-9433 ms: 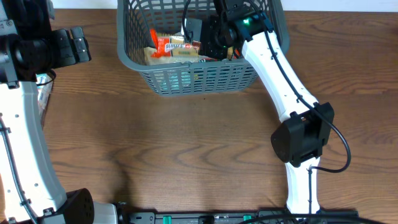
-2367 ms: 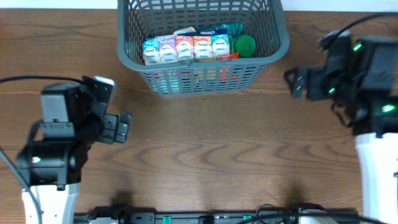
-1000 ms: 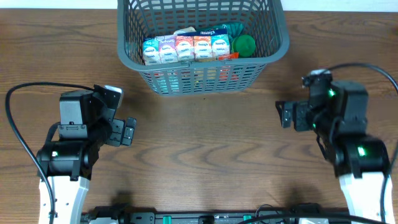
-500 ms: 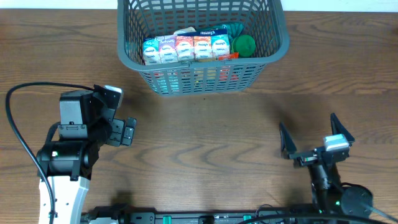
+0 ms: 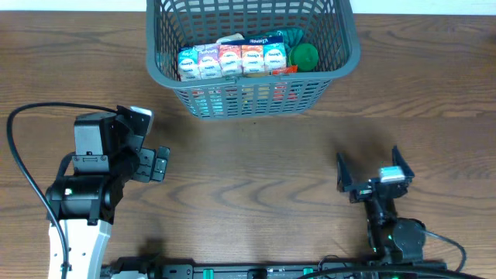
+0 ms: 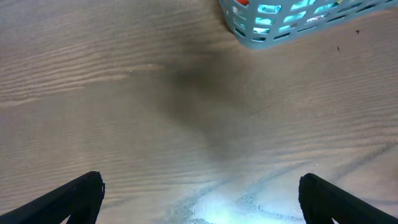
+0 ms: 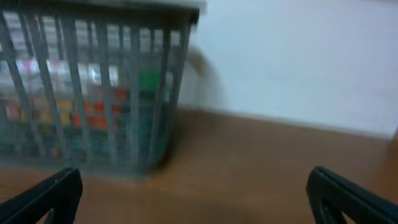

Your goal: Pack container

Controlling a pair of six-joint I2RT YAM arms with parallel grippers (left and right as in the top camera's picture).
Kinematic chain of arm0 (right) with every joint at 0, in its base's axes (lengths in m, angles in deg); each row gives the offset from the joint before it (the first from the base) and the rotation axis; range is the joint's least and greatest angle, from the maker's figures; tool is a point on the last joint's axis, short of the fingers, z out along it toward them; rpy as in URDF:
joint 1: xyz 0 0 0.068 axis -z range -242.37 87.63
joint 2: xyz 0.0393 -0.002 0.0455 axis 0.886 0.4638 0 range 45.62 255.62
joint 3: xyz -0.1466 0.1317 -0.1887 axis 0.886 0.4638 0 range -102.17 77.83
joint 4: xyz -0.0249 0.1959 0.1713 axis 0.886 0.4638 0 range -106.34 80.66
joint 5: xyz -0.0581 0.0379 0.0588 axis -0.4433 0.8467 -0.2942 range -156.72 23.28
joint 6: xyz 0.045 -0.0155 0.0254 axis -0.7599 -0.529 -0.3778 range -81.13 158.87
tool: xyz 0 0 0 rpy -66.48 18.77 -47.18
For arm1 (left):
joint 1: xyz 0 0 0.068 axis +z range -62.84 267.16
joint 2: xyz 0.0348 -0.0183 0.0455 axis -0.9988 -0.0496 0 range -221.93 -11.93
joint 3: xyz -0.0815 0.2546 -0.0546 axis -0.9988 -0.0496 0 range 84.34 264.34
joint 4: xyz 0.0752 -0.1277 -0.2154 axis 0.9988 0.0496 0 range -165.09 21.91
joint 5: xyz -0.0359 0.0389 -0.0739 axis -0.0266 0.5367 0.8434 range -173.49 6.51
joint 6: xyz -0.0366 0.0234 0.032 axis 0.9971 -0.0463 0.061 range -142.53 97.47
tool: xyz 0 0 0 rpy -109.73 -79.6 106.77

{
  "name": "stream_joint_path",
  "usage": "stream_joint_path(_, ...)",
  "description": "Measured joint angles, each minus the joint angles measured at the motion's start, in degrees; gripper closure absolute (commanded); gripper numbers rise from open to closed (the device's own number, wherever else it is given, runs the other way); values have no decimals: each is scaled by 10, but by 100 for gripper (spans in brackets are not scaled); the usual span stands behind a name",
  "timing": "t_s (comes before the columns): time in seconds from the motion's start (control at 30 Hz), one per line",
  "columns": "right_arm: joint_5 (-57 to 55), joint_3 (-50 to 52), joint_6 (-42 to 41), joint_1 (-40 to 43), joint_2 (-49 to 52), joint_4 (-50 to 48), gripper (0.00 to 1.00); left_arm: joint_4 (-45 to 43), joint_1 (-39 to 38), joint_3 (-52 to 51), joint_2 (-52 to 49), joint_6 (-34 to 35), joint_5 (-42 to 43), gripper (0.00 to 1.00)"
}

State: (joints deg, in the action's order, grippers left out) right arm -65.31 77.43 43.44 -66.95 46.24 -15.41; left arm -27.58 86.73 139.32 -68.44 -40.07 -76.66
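Overhead, right tool (image 5: 369, 164) has pulled back low, wide and empty like left tool (image 5: 155, 163); basket (image 5: 256, 101) looks packed, probably finished.

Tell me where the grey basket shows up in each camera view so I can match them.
Overhead: the grey basket is at top centre, seen from above with its far edge cut off.
Left wrist: only one corner of it shows, at top right.
Right wrist: it fills the left half as a blurred lattice wall.
Shared landmark: the wooden table it stands on.
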Motion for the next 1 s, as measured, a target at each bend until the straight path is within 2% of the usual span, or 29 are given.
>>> stream_joint_path(0.07, -4, 0, -9, -2, 2, 31, 1, 0, 0, 0, 0, 0, 0, 2)
stream_joint_path(1.0, -12, 0, -17, -2, 1, 31, 1, 0, 0, 0, 0, 0, 0, 2)
